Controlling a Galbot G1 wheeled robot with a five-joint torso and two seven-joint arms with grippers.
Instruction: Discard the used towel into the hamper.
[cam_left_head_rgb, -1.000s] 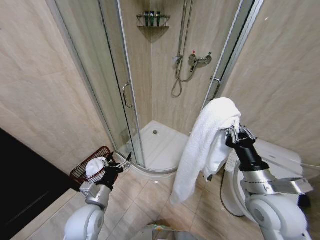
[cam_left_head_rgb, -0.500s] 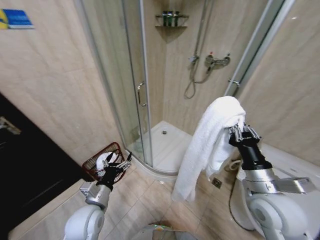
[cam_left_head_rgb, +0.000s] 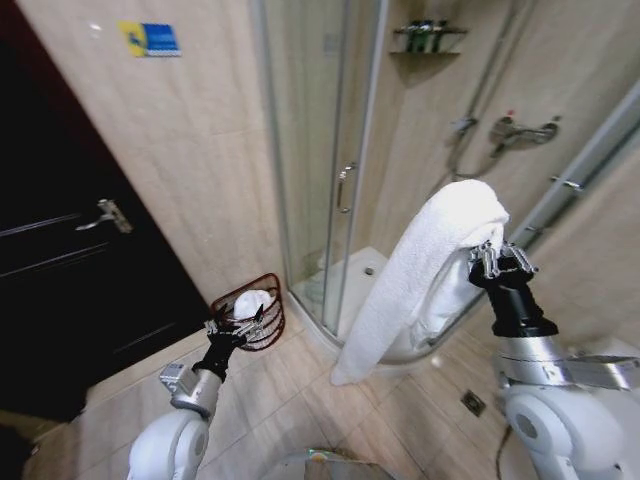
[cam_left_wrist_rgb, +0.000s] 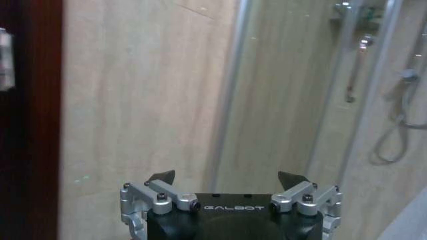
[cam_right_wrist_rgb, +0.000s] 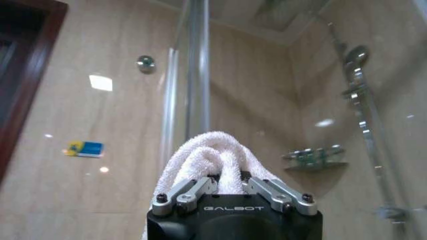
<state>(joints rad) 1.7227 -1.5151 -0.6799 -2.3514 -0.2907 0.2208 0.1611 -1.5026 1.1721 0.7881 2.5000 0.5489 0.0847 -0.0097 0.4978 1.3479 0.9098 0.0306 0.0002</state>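
Right hand (cam_left_head_rgb: 500, 262) is raised at chest height on the robot's right, its fingers (cam_right_wrist_rgb: 193, 192) closed on a fold of the white towel (cam_left_head_rgb: 420, 270). That towel is draped over the hand, humped above it, with a long end hanging down toward the tiled floor (cam_left_head_rgb: 330, 410). Behind it stands the glass shower enclosure (cam_left_head_rgb: 330, 150), with the mixer tap (cam_left_head_rgb: 520, 127) and a corner shelf (cam_left_head_rgb: 428, 38) on the tiled wall. Left hand (cam_left_head_rgb: 238, 326) is held low on the robot's left, its 2 fingers (cam_left_wrist_rgb: 162, 177) spread apart and holding nothing. Just beyond it the reddish-brown wire hamper (cam_left_head_rgb: 268, 335) stands on the floor against the wall, between the dark door (cam_left_head_rgb: 70, 260) and the enclosure, with something white (cam_left_head_rgb: 252, 301) already inside.
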